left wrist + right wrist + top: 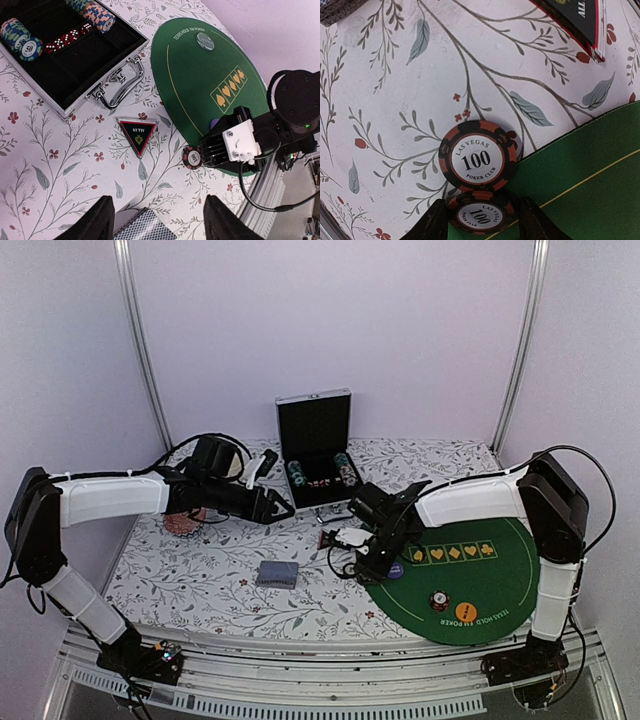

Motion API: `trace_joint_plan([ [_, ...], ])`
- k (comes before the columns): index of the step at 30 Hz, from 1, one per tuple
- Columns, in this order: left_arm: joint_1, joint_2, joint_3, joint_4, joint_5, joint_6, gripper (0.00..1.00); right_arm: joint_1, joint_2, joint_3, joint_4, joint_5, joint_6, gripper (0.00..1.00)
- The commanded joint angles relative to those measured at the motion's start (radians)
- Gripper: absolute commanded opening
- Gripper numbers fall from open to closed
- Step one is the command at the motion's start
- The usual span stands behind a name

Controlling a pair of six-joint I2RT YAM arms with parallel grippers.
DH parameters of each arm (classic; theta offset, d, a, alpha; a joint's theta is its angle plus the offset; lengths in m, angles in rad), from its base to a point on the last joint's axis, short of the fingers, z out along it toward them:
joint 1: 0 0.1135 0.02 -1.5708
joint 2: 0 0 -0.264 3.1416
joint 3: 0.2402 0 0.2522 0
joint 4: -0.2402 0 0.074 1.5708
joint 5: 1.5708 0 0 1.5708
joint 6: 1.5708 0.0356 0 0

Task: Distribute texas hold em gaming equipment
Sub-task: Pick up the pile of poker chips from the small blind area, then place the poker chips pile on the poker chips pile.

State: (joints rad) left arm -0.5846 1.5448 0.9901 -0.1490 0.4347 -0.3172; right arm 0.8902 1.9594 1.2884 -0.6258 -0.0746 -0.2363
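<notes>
Overhead camera looks down from behind; closer wrist cameras share the triangular marker (138,134) and green mat (200,85).

A black-and-orange 100 chip (478,162) is lying flat on the floral cloth (395,90), and just below it a second chip (480,214) is sitting between the fingers (432,225) of the right gripper (480,224) (whether they are pressing it is unclear). The green mat (580,190) is stretching away to the right of the 100 chip, meeting its edge, while a dark triangular marker (572,15) is showing well above-right of it and a corner of patterned cards (335,7) far above-left.
</notes>
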Motion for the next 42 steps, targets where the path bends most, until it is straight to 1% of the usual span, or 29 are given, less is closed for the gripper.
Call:
trace_joint_plan([
  [1, 0.015, 0.009, -0.006, -0.004, 0.014, 0.013, 0.62, 0.012, 0.045, 0.009, -0.051, 0.053, 0.015, 0.50],
  [5, 0.017, 0.008, -0.004, -0.005, 0.015, 0.013, 0.62, 0.034, 0.077, 0.032, -0.047, 0.077, 0.020, 0.43],
  [7, 0.017, 0.004, -0.007, -0.006, 0.015, 0.015, 0.62, 0.040, 0.085, 0.042, -0.059, 0.079, 0.021, 0.35],
  [12, 0.022, -0.001, -0.011, -0.006, 0.015, 0.018, 0.62, 0.048, 0.060, 0.073, -0.105, 0.064, 0.042, 0.24],
  [14, 0.023, 0.000, -0.010, -0.006, 0.017, 0.018, 0.62, 0.048, 0.040, 0.090, -0.123, 0.048, 0.059, 0.21],
  [17, 0.025, -0.002, -0.010, -0.005, 0.021, 0.020, 0.63, 0.049, 0.000, 0.116, -0.152, 0.010, 0.091, 0.20],
  [23, 0.026, -0.011, -0.017, -0.005, 0.023, 0.024, 0.63, 0.048, -0.092, 0.123, -0.247, 0.010, 0.174, 0.20],
  [26, 0.028, -0.019, -0.022, -0.007, 0.022, 0.027, 0.62, 0.040, -0.145, 0.073, -0.320, 0.031, 0.276, 0.20],
  [28, 0.029, -0.025, -0.027, -0.007, 0.022, 0.030, 0.63, 0.029, -0.209, 0.007, -0.368, 0.063, 0.366, 0.16],
  [30, 0.031, -0.029, -0.032, -0.003, 0.024, 0.030, 0.63, 0.010, -0.270, -0.065, -0.393, 0.077, 0.470, 0.15],
  [32, 0.032, -0.027, -0.032, -0.002, 0.029, 0.031, 0.62, -0.013, -0.324, -0.150, -0.415, 0.080, 0.544, 0.14],
  [34, 0.032, -0.022, -0.029, -0.003, 0.038, 0.033, 0.62, -0.030, -0.361, -0.200, -0.436, 0.090, 0.608, 0.14],
  [37, 0.033, -0.016, -0.020, -0.007, 0.047, 0.036, 0.62, -0.052, -0.391, -0.249, -0.439, 0.090, 0.666, 0.13],
  [42, 0.034, -0.015, -0.016, -0.009, 0.049, 0.036, 0.62, -0.095, -0.419, -0.308, -0.391, 0.094, 0.694, 0.12],
])
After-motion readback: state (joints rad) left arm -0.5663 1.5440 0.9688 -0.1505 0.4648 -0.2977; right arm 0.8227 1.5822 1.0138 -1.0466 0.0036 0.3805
